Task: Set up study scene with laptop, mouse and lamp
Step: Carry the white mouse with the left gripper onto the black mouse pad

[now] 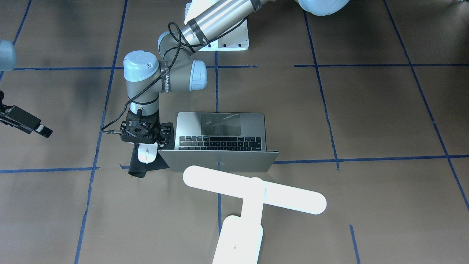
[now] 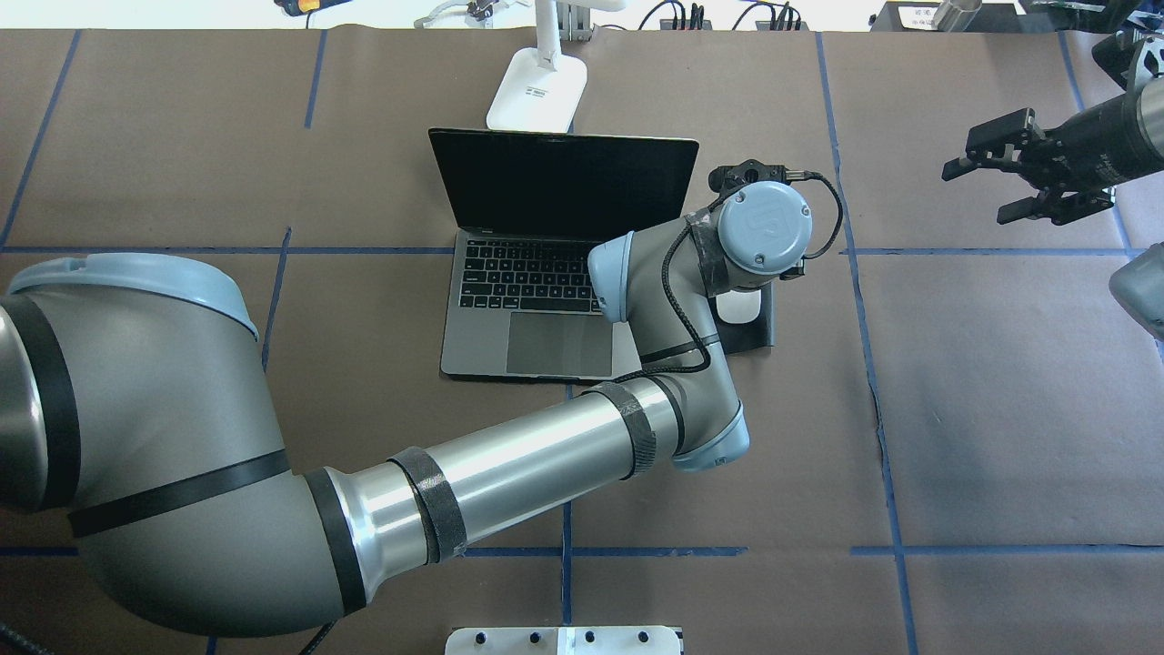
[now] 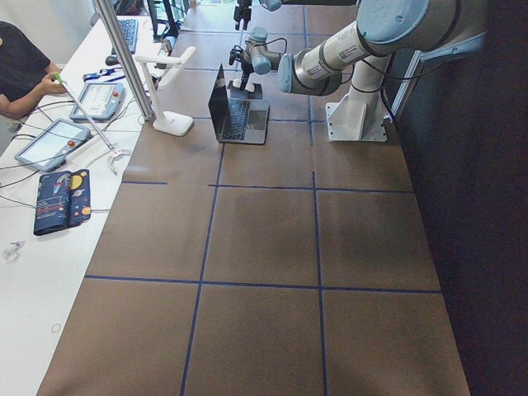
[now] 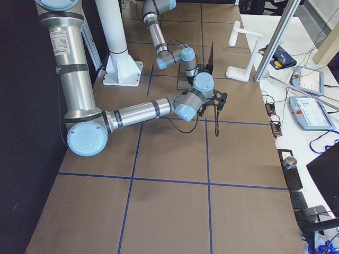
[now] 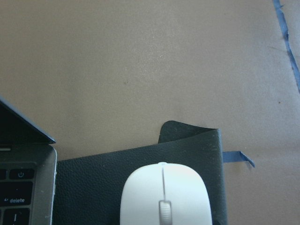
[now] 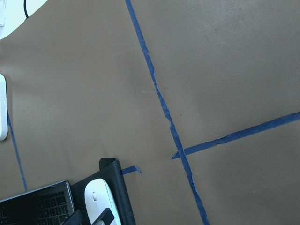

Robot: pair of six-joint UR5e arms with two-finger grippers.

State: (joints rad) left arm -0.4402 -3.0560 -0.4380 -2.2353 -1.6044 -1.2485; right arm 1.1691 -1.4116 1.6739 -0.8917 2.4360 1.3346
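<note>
Flat white oval mouse [image 1: 146, 154] on black floppy mat [image 1: 141, 169] beside open grey metal laptop [image 1: 221, 160]; left gripper [image 1: 146, 142] overhead, fingers partly open; right gripper [image 2: 978, 193] spread wide, empty.

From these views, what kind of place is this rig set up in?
Most likely a robotics lab workcell, not a real study. The table is covered in brown paper gridded with blue tape, teach pendants lie on the side bench, and an operator sits beside it.

Mouse [image 1: 147, 154] right under the left pincer [image 1: 147, 143] (on the mat [image 1: 141, 169]), laptop [image 1: 220, 139] just beside it, lamp [image 1: 253, 192] beyond.
</note>
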